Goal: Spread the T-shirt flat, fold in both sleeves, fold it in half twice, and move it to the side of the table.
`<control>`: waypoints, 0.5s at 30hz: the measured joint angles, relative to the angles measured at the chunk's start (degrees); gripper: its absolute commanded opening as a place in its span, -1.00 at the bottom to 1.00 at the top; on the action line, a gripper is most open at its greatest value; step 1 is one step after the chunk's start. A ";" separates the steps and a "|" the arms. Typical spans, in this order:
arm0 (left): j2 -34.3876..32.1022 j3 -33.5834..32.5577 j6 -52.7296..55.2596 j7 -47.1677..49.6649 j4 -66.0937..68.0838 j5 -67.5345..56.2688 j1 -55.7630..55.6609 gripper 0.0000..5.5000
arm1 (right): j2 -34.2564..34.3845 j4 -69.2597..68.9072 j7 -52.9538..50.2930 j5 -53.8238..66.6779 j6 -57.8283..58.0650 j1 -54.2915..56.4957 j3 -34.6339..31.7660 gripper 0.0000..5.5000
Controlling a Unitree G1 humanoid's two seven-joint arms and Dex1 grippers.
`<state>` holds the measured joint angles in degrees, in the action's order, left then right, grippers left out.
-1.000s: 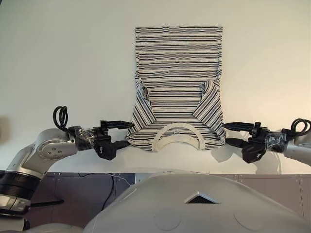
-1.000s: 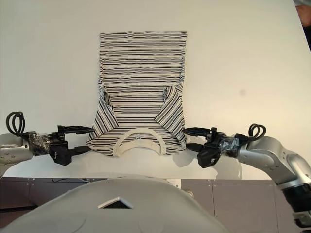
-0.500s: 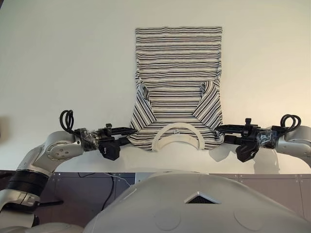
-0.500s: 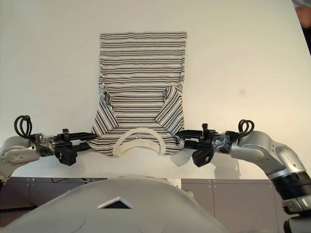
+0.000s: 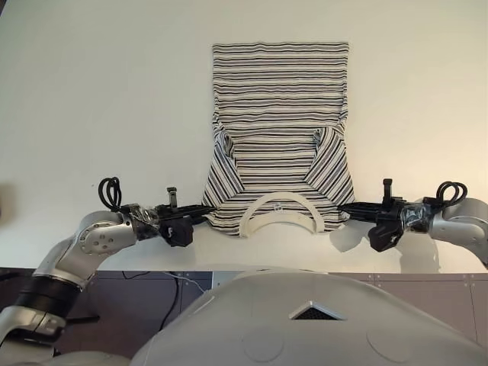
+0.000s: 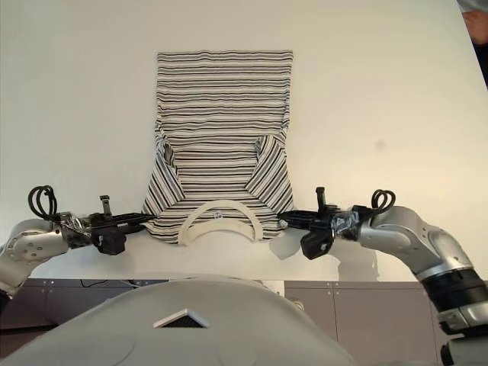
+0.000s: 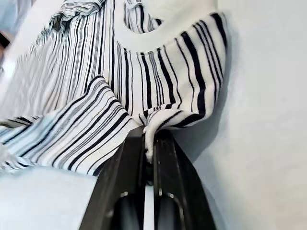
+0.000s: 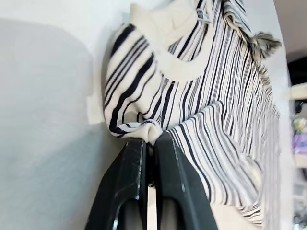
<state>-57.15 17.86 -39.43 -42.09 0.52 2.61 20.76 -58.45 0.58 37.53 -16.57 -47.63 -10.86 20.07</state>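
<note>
The striped T-shirt (image 5: 280, 114) lies flat on the white table (image 5: 99, 91), midway between its left and right edges. Its white collar (image 5: 245, 223) is close to the near edge and its hem points toward the far side. Both sleeves are folded in: the left sleeve (image 5: 225, 171) and the right sleeve (image 5: 329, 164) lie as slanted flaps on the chest.

A small tag (image 7: 134, 4) sits inside the collar and also shows from the right wrist (image 8: 205, 17) — no writing on it can be made out.

The head views give the whole garment and both arms low along the near edge. The left gripper (image 5: 204, 218) is at the near left shoulder corner and the right gripper (image 5: 345, 207) at the near right one. The wrist views give the grip itself: the left gripper's black fingers (image 7: 168, 163) are pressed together on a fold of striped cloth, and the right gripper (image 8: 149, 139) pinches its corner the same way, the fabric bunched at the tips.

Broad bare table lies to either side of the shirt — a faint spot (image 6: 379, 145) marks the right part.
</note>
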 measured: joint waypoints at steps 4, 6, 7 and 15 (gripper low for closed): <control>-6.21 0.81 11.16 -10.09 -8.82 -11.54 5.22 -0.96 | -5.66 -9.66 12.29 19.16 11.24 -5.72 3.18 -0.95; -10.20 -0.24 17.51 -14.85 -12.54 -18.73 9.28 -0.96 | -10.98 -15.40 17.93 29.37 16.56 -9.56 2.97 -0.95; -10.89 -0.99 21.53 -16.44 -13.43 -22.46 10.49 -0.96 | -11.75 -17.20 19.25 32.78 19.40 -10.14 2.18 -0.95; 0.96 -11.64 52.60 -7.95 -11.33 -48.22 -14.36 -0.96 | 2.59 -10.89 12.27 49.63 51.91 13.23 -5.61 -0.95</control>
<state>-56.19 6.22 13.17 -50.04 -10.80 -45.60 6.40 -55.87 -10.31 49.80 33.07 4.27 2.37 14.47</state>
